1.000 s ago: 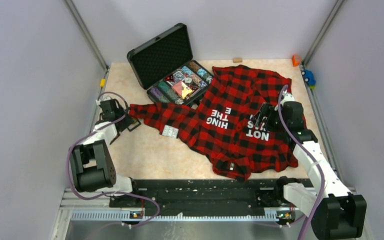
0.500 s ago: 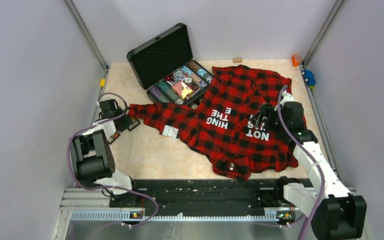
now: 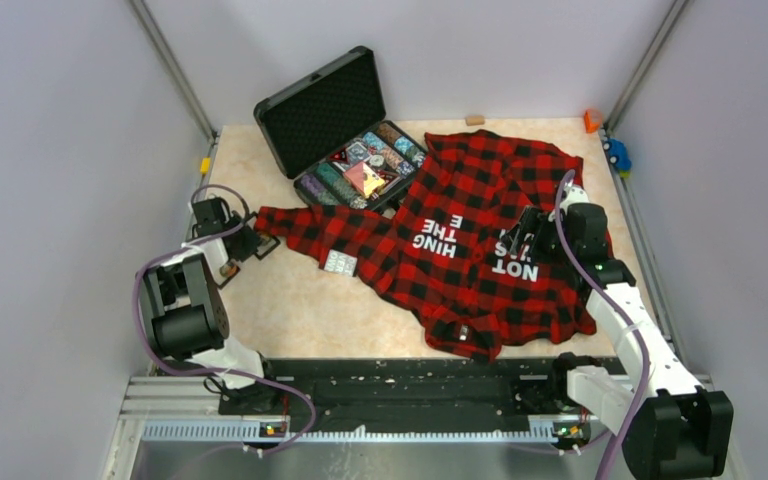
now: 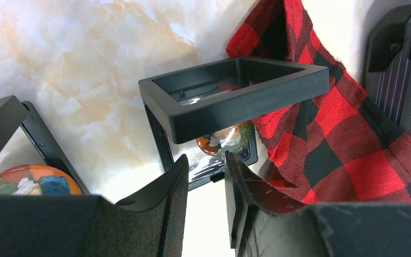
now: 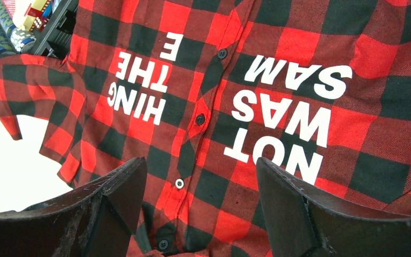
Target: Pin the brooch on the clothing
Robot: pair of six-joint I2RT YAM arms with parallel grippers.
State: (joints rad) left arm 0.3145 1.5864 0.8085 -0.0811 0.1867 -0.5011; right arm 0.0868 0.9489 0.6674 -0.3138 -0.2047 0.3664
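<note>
1. Red-black shirt [image 3: 480, 250] lies flat on table [image 3: 300, 310], centre-right, white letters facing up. One sleeve goes to the left, and its cuff ends near L gripper [image 3: 248, 243].
2. L gripper is low at the table, just beside the cuff. Jaws are only a little apart. Cannot tell if they pinch the box edge.
3. Black box [image 4: 235, 96] is just in front of L fingers, lid frame tilted up. The brooch [image 4: 223, 142], round and orange-green, sits in the base under it, partly hidden.
4. Second round colourful piece [image 4: 29, 179] in a black frame, left in L wrist view.
5. R gripper [image 3: 520, 235] is above shirt front by the letters. Jaws are wide, nothing btw them.
6. Open case [image 3: 345, 130] at the far side, at shirt's edge.
</note>
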